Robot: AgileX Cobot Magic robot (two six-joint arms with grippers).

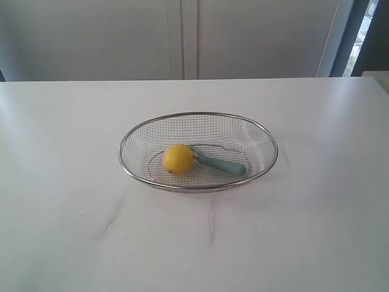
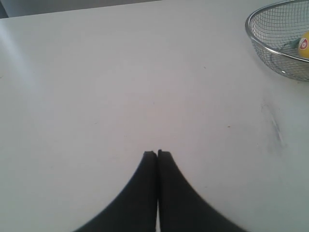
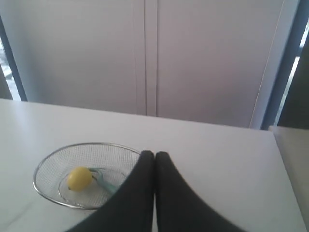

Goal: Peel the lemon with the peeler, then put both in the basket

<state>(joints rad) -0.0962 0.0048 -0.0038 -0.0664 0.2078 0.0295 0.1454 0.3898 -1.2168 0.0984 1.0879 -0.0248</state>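
Observation:
The yellow lemon (image 1: 177, 159) lies inside the silver wire mesh basket (image 1: 197, 114) in the middle of the white table. Beside it, also in the basket, lies the teal-handled peeler (image 1: 222, 163), its blade head against the lemon. Neither arm shows in the exterior view. My left gripper (image 2: 157, 153) is shut and empty above bare table, with the basket (image 2: 260, 45) and the lemon (image 2: 304, 45) far off at the frame's edge. My right gripper (image 3: 154, 154) is shut and empty too, held off the table beside the basket (image 3: 48, 164), where the lemon (image 3: 79, 178) and peeler (image 3: 103, 179) show.
The white table (image 1: 73, 134) stretches all round the basket, with faint grey smudges (image 1: 211, 224) in front of it. A pale wall with panel seams (image 1: 189, 36) rises behind the table's far edge. A window strip (image 1: 363, 30) shows at the back right.

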